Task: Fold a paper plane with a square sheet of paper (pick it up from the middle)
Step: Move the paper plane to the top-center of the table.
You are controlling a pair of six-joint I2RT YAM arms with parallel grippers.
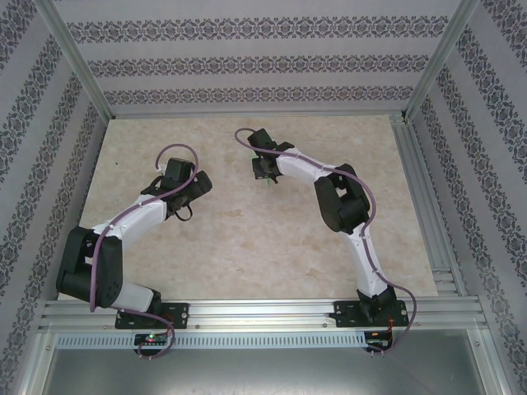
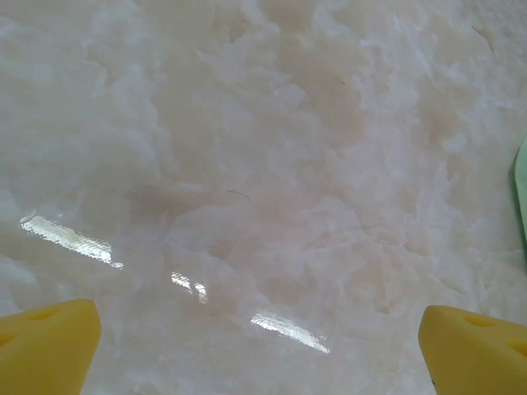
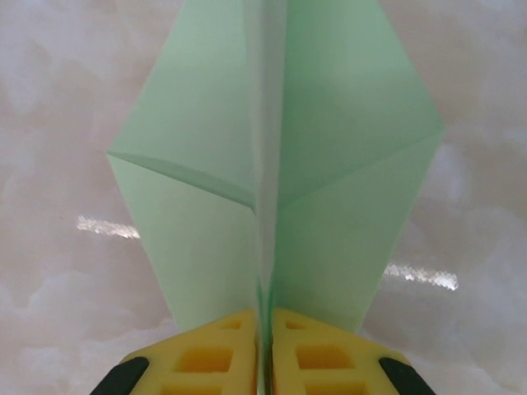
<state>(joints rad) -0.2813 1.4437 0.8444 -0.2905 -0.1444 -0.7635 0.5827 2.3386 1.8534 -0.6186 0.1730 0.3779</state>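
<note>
**Paper plane (image 3: 272, 164) pinched along its centre fold by the right end effector (image 3: 263, 325)**

The right end effector is closed on the paper plane. Its two yellow pads (image 3: 218, 350) press together with the raised centre fold of the pale green paper caught between them. From the pads the paper spreads outward in two wings, one on each side of the long crease, and each wing is crossed by a diagonal fold line. Both wings widen to a corner and then narrow toward the far end, which runs out of the wrist view. Beneath the paper is the table (image 3: 58, 271), a glossy, pale marbled surface with streaks of reflected light. I cannot tell whether the wings touch it. In the top view this end effector hangs over the far middle of the table, with a small bit of green just below it.

The left end effector (image 2: 259, 346) is open and holds nothing. Its yellow fingers (image 2: 49, 341) stand well apart at the lower corners of its wrist view, with bare table between them. A sliver of green paper shows at the right edge of that view. From above, it sits to the left of the right one, the two apart.
</note>
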